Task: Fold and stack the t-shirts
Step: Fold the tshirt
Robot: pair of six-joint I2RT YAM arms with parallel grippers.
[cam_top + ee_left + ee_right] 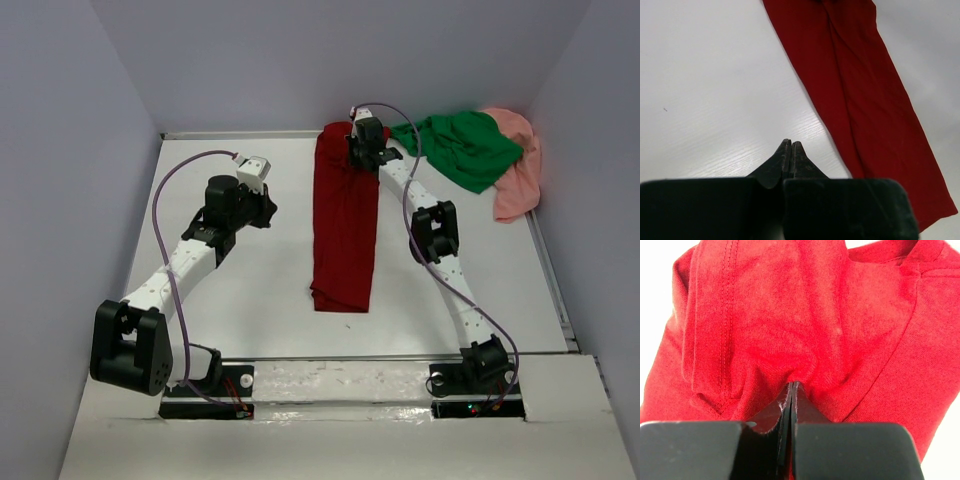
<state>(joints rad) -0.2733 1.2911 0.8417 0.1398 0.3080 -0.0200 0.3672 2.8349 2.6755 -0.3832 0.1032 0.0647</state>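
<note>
Right fingers (802,410) are clamped tight on the far end of the dark red t-shirt (345,225), a long folded strip lying mid-surface (250,300). Left fingers (781,160) are pressed together, empty, off to its left. The green t-shirt (465,148) and pink t-shirt (520,175) sit heaped in the far right corner.

Bright, even light is flooding the table (260,290), casting faint shadows; the red shirt (790,315) is glowing overexposed close up.

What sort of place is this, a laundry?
Likely a robot test booth, not a laundry: a left arm and right arm bolted to a white table, plain walls boxing it in, and just a red shirt, green shirt and pink shirt to practise on.
</note>
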